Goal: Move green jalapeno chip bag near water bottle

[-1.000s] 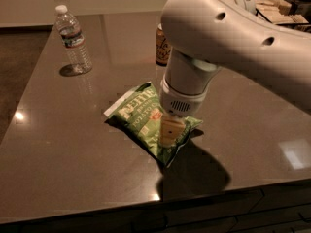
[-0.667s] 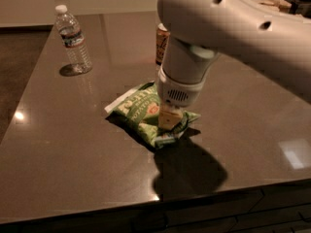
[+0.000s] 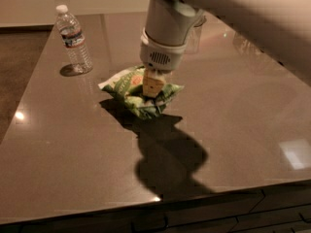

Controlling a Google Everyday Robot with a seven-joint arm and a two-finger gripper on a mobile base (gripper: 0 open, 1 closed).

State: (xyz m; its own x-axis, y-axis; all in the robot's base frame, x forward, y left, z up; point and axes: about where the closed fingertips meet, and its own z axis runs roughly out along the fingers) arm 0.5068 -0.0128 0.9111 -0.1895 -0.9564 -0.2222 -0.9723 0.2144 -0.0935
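Observation:
The green jalapeno chip bag (image 3: 130, 87) is bunched up in the middle of the brown table (image 3: 233, 125). My gripper (image 3: 152, 86) comes straight down onto the bag's centre, its pale fingers closed on the bag's crinkled middle. The bag sits at or just above the table top, with a dark shadow under and in front of it. The water bottle (image 3: 74, 39), clear with a white cap and dark label band, stands upright at the back left, about a bag's length away from the bag.
My large white arm (image 3: 228, 8) crosses the top right and hides the back of the table. A clear drinking glass (image 3: 196, 37) shows partly behind the arm. The table's front edge (image 3: 204, 200) runs along the bottom, with floor to the left.
My gripper has moved left and toward the back of the table with the bag in it. The bag is now closer to the water bottle, which has not moved.

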